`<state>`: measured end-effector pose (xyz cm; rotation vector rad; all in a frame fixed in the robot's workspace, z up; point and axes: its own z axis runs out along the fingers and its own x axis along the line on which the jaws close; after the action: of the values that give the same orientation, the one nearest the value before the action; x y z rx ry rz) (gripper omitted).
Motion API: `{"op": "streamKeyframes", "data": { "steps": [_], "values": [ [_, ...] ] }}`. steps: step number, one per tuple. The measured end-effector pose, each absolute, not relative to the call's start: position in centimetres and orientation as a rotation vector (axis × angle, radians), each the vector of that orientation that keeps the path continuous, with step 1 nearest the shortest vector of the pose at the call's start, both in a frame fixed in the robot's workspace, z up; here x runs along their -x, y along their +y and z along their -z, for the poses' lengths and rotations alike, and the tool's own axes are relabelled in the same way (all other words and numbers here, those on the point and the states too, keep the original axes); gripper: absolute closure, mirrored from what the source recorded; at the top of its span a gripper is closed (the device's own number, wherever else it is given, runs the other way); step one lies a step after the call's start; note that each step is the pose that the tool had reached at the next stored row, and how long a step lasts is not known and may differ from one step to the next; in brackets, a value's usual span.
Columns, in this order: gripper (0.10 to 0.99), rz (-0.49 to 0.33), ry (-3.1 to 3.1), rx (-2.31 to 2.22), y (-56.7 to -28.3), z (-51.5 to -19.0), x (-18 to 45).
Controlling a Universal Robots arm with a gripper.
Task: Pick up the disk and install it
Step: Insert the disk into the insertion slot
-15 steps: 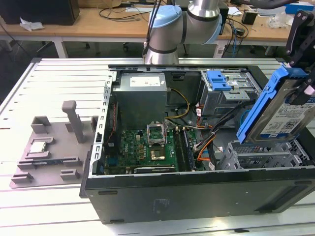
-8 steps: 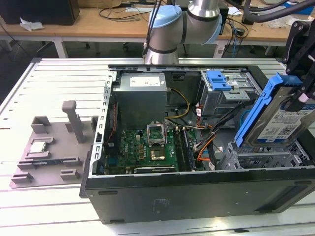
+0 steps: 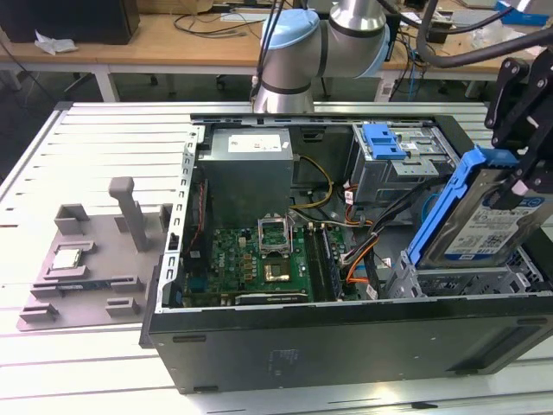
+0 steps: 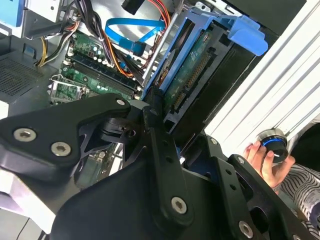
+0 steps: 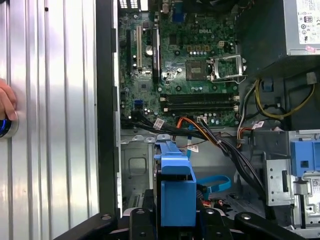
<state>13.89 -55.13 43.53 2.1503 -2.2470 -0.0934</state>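
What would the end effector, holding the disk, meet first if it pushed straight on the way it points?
Probably the metal drive cage directly beneath the tilted disk held by the end effector; depth is uncertain.

Exterior view: high, angled down, standing off from the open computer case (image 3: 346, 337) on the slatted table (image 3: 86, 147), arm base at the table's far edge. First wrist view: close, looking past the gripper (image 5: 175, 220) into the case at the motherboard (image 5: 185, 65). Second wrist view: very close, oblique along the gripper linkage. All three share the motherboard and the disk (image 3: 484, 225).
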Motion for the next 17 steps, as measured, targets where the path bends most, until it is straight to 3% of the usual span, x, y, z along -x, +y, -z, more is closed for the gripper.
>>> {"op": "streamKeyframes", "data": {
  "steps": [17],
  "values": [
    [0.722,0.093,-2.247,-2.150,-55.1,-40.1,-13.9]
  ]
}}
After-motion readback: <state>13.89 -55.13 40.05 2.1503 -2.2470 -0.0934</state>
